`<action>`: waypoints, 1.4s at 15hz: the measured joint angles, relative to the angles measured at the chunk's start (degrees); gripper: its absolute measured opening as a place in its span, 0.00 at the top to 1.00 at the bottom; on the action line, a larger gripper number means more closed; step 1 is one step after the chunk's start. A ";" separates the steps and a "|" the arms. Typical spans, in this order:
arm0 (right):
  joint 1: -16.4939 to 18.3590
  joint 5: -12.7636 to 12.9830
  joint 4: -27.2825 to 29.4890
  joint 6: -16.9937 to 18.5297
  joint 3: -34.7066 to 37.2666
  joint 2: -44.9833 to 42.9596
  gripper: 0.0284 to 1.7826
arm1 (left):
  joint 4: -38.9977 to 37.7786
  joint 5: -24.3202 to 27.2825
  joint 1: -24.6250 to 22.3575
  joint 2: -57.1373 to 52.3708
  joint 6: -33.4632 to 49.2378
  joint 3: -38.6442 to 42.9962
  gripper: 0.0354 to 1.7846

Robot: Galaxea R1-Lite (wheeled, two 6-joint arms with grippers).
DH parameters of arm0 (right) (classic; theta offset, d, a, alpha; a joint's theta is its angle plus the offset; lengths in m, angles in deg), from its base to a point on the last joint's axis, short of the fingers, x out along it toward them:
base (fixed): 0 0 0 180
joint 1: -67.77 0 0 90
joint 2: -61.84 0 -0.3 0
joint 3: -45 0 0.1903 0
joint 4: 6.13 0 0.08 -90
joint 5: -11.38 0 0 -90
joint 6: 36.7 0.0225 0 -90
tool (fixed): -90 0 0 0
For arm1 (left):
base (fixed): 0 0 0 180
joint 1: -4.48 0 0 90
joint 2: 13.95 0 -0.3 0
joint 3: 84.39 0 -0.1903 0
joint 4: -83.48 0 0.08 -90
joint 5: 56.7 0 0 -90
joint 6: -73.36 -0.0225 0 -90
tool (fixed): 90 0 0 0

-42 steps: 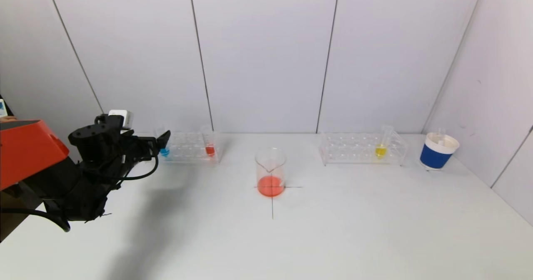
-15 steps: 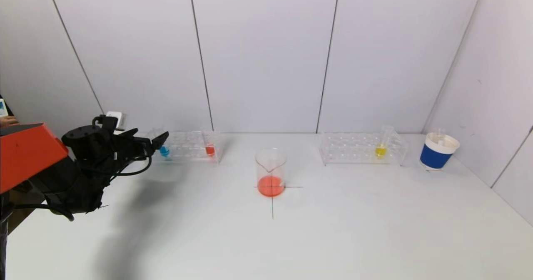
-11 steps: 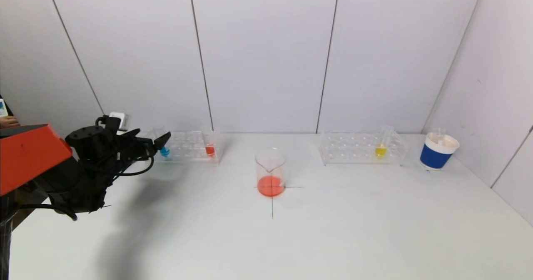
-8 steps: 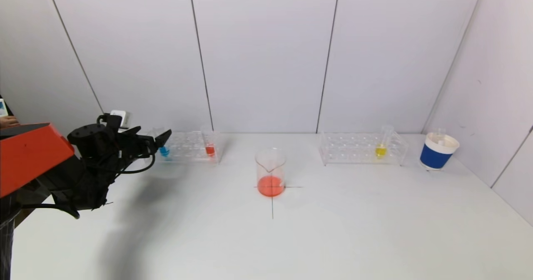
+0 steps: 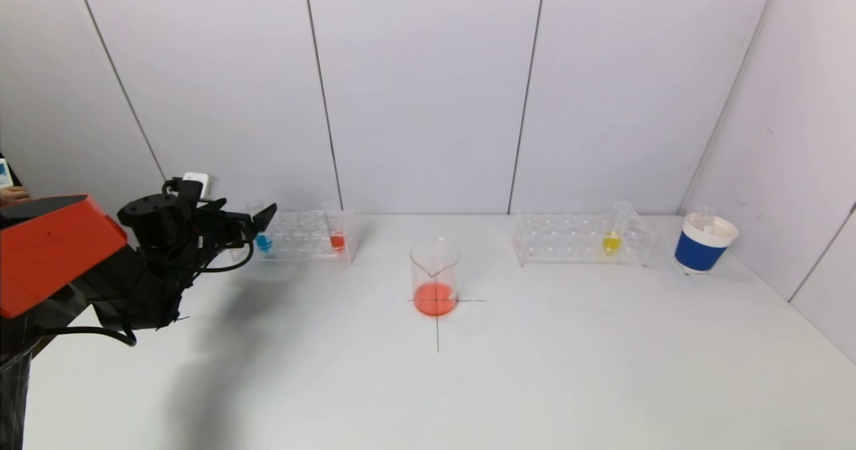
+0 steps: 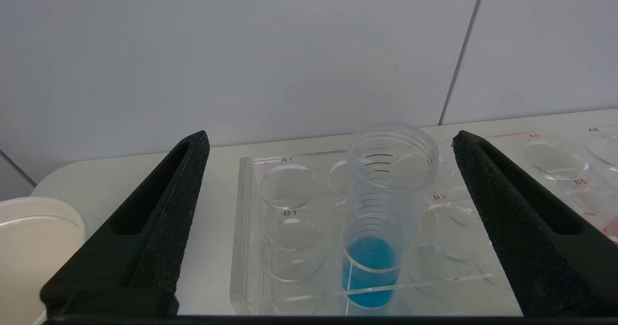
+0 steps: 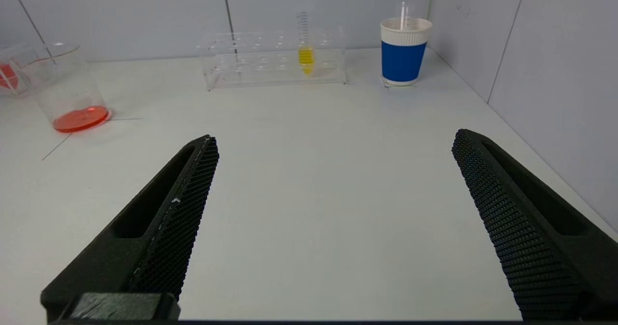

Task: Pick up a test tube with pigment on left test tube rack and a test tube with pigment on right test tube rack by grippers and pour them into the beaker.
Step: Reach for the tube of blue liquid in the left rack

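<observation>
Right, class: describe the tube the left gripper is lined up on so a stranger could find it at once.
Start at the clear plastic rack left of the glass beaker. At its outer end, between the open left gripper fingers, stands a clear tube of blue liquid. The rack's only other filled tube holds red.

We lose the base of the blue test tube [image 6: 371, 267] between the left jaws at the wrist picture's edge. The left rack [image 6: 251, 228] beyond the jaws is cut off too.
</observation>
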 joint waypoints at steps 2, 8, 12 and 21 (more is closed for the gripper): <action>0.00 0.02 0.00 -0.02 0.00 0.00 0.01 | -0.09 0.04 0.28 0.46 -0.34 -0.05 0.01; 0.00 0.05 0.00 0.00 0.00 0.00 0.01 | -0.12 0.04 0.56 1.05 -0.34 -0.11 0.01; 0.00 0.02 0.00 -0.02 0.00 0.00 0.01 | -0.06 0.06 0.63 1.05 -0.45 0.01 0.01; 0.00 0.00 0.00 0.00 0.00 0.00 0.01 | -0.06 -0.24 2.40 0.94 -1.35 0.50 0.01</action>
